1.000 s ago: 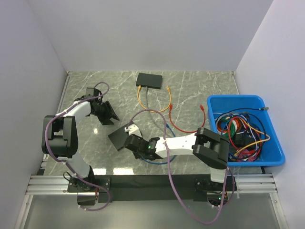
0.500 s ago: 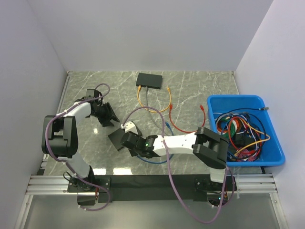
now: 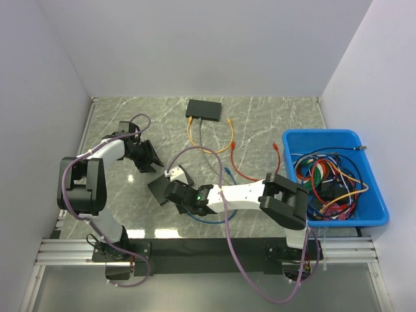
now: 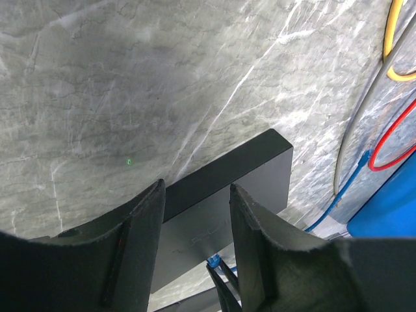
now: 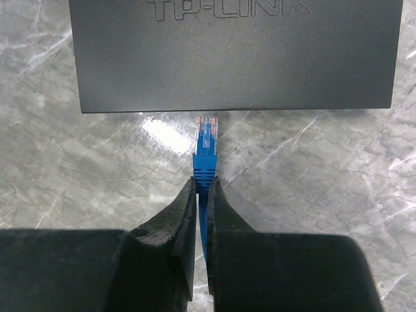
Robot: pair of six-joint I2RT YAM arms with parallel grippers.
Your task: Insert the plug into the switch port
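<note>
A black TP-LINK switch (image 5: pixel 234 55) lies flat on the marble table, left of centre in the top view (image 3: pixel 158 189). My right gripper (image 5: pixel 202 185) is shut on a blue cable just behind its plug (image 5: pixel 206 146). The plug's clear tip points at the switch's near side and stops just short of it. The ports are hidden. In the top view the right gripper (image 3: pixel 175 192) sits at the switch's right edge. My left gripper (image 4: pixel 195 195) is open, its fingers (image 4: pixel 140 227) above the switch's far edge (image 4: pixel 221 188). The blue plug (image 4: pixel 212 262) shows beyond it.
A second black switch (image 3: pixel 203 108) sits at the back with a yellow and a grey cable plugged in. A red cable (image 3: pixel 250 174) and the blue cable (image 3: pixel 214 220) trail across the table. A blue bin (image 3: pixel 318 133) of tangled cables stands at the right.
My right gripper has moved left with the blue plug, up to the switch's edge. The left gripper has hardly moved.
</note>
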